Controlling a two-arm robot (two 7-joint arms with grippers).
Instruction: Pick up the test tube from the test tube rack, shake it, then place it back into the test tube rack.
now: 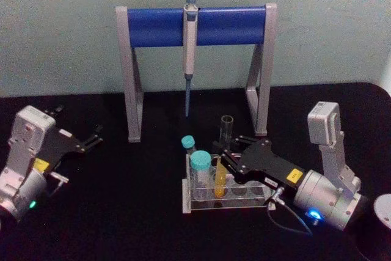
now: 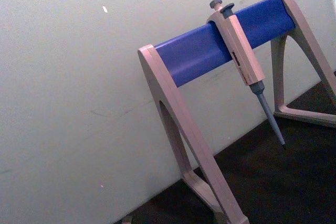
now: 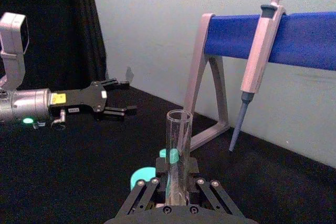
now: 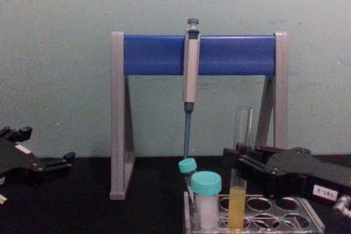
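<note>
The test tube stands upright in the test tube rack, a low clear rack at the table's front centre. Yellow-orange liquid fills the tube's lower part, down inside a rack hole. My right gripper reaches in from the right and is shut on the test tube at mid-height, just above the rack's top plate. In the chest view the right gripper holds the tube with its open mouth well above the fingers. My left gripper rests open at the far left, empty.
Two teal-capped white vials stand in the rack's left holes, close beside the tube. Behind the rack is the grey-and-blue pipette stand with a pipette hanging from its bar. The white round shape at the right edge is part of my right arm.
</note>
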